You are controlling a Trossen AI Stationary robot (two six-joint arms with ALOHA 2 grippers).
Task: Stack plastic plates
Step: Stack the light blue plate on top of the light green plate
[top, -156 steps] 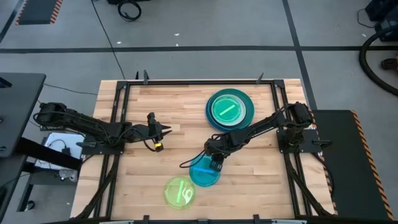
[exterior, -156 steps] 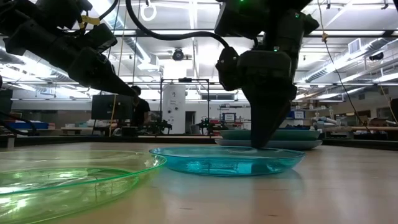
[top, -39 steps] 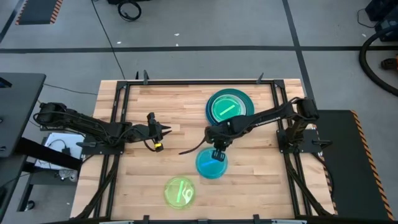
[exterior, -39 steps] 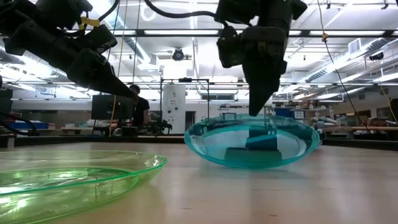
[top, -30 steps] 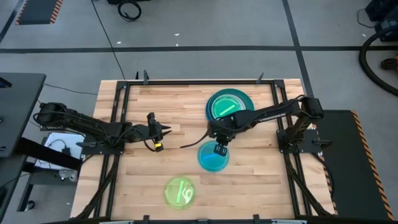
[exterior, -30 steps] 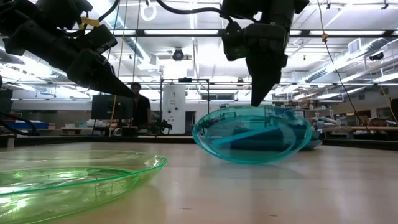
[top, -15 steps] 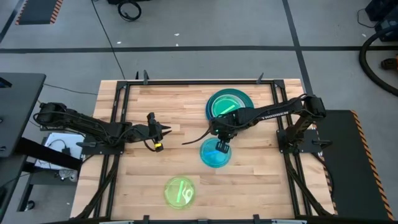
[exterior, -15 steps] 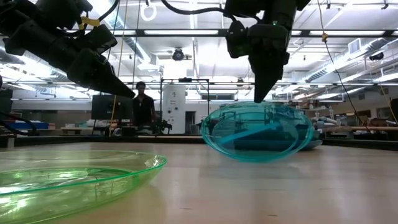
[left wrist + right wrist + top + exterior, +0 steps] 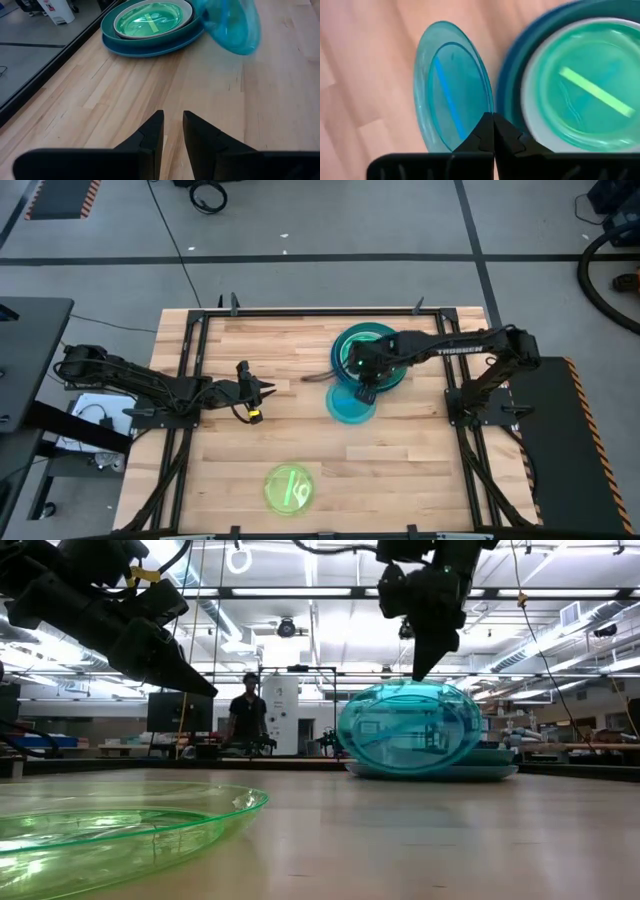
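Note:
A small translucent cyan plate (image 9: 349,408) hangs from my right gripper (image 9: 364,388), which is shut on it just near-left of the stack. The stack (image 9: 372,352) is a large blue plate, a teal plate (image 9: 512,75), a white plate (image 9: 529,107) and a green plate (image 9: 585,85) on top. A lime-green plate (image 9: 289,488) lies flat on the table near its front edge. My left gripper (image 9: 172,125) hovers over the table's left middle, empty, with a narrow gap between its fingers. My right gripper pinches the cyan plate's upper rim (image 9: 488,109) between its two fingers, one finger on each face. The fingers come from above, pointing down. The plate (image 9: 410,730) hangs below them, tilted steeply on edge and lifted clear of the table, beside the stack.
Black frame rails run along the table's left, right and far edges (image 9: 320,311). Bare wood lies between the stack and the near lime-green plate (image 9: 120,825). A person (image 9: 246,715) stands in the room far behind the table.
My right gripper has gone up and toward the far edge and the stack, now shut on the cyan plate. The plate has tipped from a shallow tilt to nearly on edge and now hangs beside the stack.

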